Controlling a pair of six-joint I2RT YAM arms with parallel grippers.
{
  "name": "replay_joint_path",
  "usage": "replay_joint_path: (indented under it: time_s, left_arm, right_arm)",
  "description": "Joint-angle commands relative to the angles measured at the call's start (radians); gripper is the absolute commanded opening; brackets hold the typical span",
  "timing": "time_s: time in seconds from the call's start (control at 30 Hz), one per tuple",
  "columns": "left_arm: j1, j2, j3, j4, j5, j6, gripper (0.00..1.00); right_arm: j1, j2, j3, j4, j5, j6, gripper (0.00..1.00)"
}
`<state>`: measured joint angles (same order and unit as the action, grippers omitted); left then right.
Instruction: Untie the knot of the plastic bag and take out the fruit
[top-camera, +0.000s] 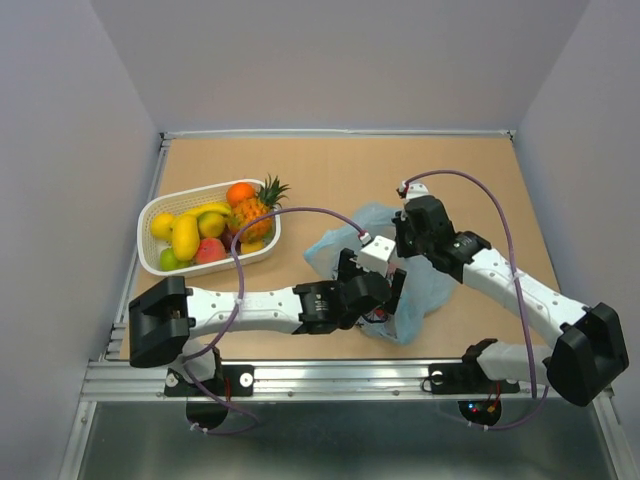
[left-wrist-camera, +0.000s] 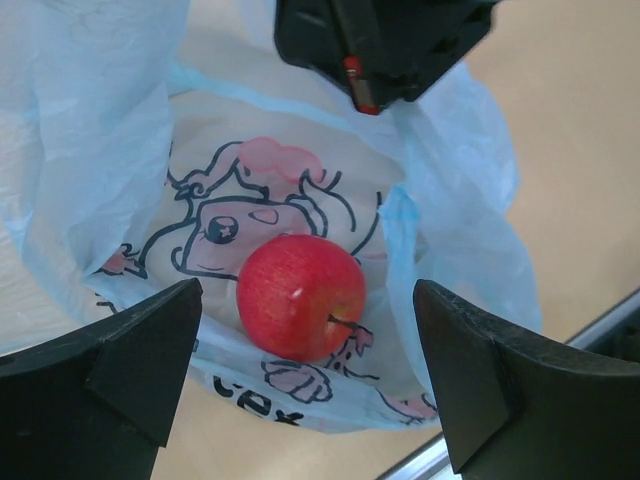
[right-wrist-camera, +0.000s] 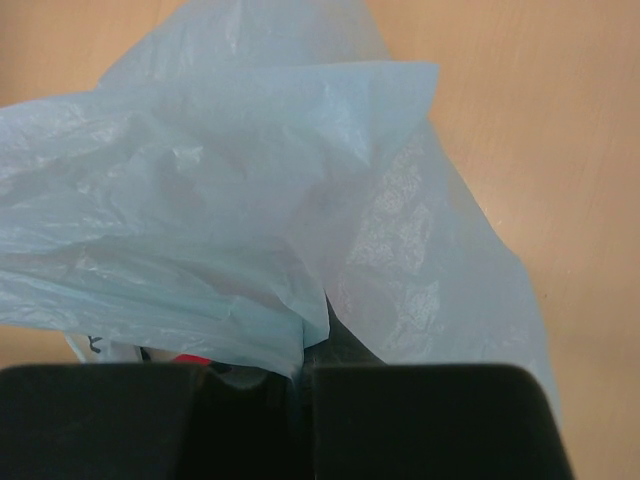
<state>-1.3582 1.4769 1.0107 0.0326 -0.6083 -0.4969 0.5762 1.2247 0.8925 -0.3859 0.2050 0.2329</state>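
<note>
**1. Left claw** (left-wrist-camera: 307, 290). Nearest to me, on the near side of the plastic bag (top-camera: 420, 300), pointing into its mouth. Jaws spread wide, holding nothing.

**2. Red apple** (left-wrist-camera: 300, 297). Inside the bag, on the printed lower wall. It sits between the spread jaws, and neither jaw touches it. I see no knot and the mouth stands open, so I judge the untying done and this apple the piece left to lift out.
- Hazard: it is round and smooth and rests on slack film. A jaw meeting it off-centre would likely roll it deeper into the bag.
- Hazard: a close made too low would pinch film along with the apple, and the bag would come up too.

**3. Plastic bag.** Thin, light blue and crumpled, lying on the counter (top-camera: 350, 170) near its front edge.
- Hazard: if dragged nearer, it could slide over that edge.

**4. Right claw** (right-wrist-camera: 305, 372). At the bag's far side, above the mouth. Jaws are closed on a fold of the film, holding it up.
- Hazard: film this thin may slip or tear out of the pinch, and the mouth would then fall over the apple.
- Hazard: it hangs just beyond the left claw, so a reach forward could knock the two together.

**5. Basket** (top-camera: 143, 232). Well apart from the bag, towards the left arm's side and farther back. It holds a pineapple (top-camera: 255, 212), an orange (top-camera: 240, 192) and other fruit.
- Hazard: if the apple is bound there, a weak grip could drop it on the way.
</note>
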Motion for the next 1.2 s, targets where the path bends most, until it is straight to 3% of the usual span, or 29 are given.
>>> replay_joint_path:
  time_s: [0.0,0.33,0.63,0.8,0.9,0.93,1.03,1.17]
  left_arm:
    - [0.036,0.051,0.06,0.009,0.007,-0.058,0.99]
    - [0.062,0.304,0.13,-0.017,0.145,-0.095,0.99]
    - [0.064,0.384,0.132,-0.083,0.174,-0.183,0.98]
    - [0.062,0.379,0.128,-0.097,0.183,-0.193,0.9]
    - [0.064,0.355,0.109,-0.103,0.179,-0.209,0.7]
    - [0.064,0.346,0.106,-0.108,0.168,-0.212,0.53]
    - [0.067,0.295,0.109,-0.137,0.13,-0.216,0.21]
    - [0.082,0.195,0.12,-0.157,0.101,-0.192,0.05]
  right_arm:
    - [-0.003,-0.039,-0.032,0.019,0.024,0.02,0.03]
    - [-0.003,-0.042,-0.052,0.019,0.023,0.026,0.04]
    - [-0.003,-0.03,-0.056,0.021,0.025,0.028,0.04]
    - [-0.003,-0.024,-0.056,0.022,0.027,0.029,0.04]
    - [-0.003,-0.03,-0.059,0.021,0.042,0.032,0.04]
    - [-0.001,-0.031,-0.06,0.021,0.046,0.034,0.04]
    - [-0.001,-0.037,-0.058,0.021,0.059,0.039,0.04]
    - [-0.003,-0.044,-0.058,0.021,0.074,0.042,0.04]
